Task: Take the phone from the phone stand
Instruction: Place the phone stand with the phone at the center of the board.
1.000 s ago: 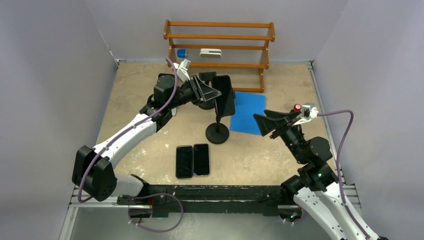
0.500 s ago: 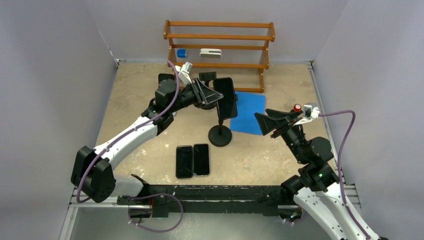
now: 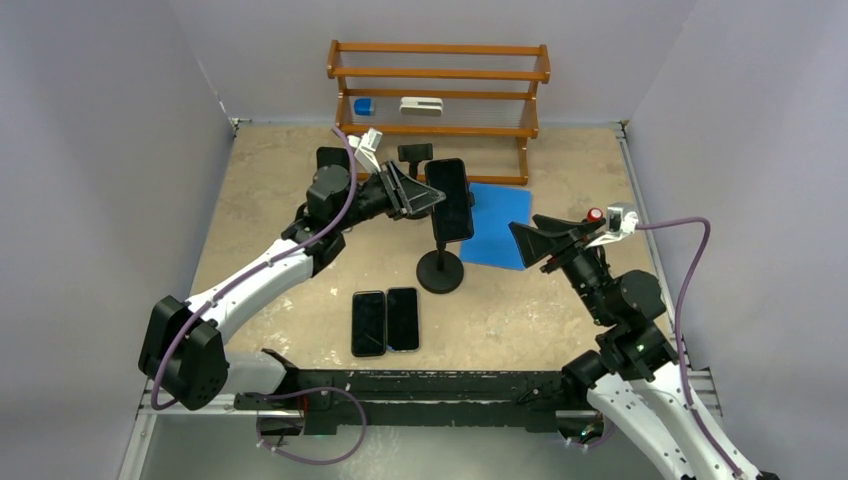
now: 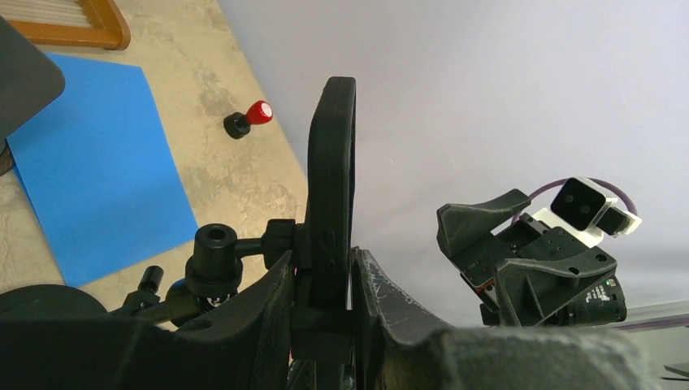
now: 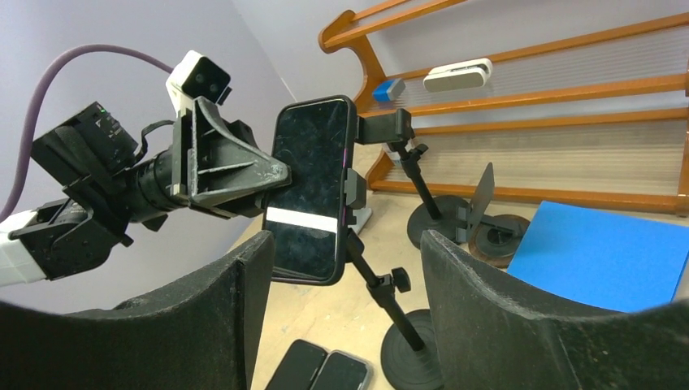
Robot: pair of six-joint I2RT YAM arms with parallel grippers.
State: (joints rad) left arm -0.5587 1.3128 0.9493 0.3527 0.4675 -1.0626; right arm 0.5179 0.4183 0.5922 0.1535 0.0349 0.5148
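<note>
A black phone point(image 3: 452, 198) stands upright in the clamp of a black phone stand point(image 3: 440, 270) at the table's middle. My left gripper point(image 3: 428, 199) reaches it from the left. In the left wrist view the phone point(image 4: 331, 154) is edge-on and my left gripper point(image 4: 323, 272) is shut on it and the clamp, one finger on each face. In the right wrist view the phone point(image 5: 309, 191) faces the camera on the stand's pole point(image 5: 382, 292). My right gripper point(image 3: 530, 248) is open and empty to the right of the stand, apart from it, also in its own view point(image 5: 347, 237).
Two phones point(image 3: 385, 320) lie flat side by side in front of the stand. A blue mat point(image 3: 500, 225) lies behind it. A wooden rack point(image 3: 440, 90) stands at the back, with a second stand point(image 3: 415, 152) before it. A red-topped knob point(image 3: 595, 214) sits at the right.
My left gripper has shifted slightly toward the front with the phone. The stand's base has slid a little to the right. The right arm has barely moved.
</note>
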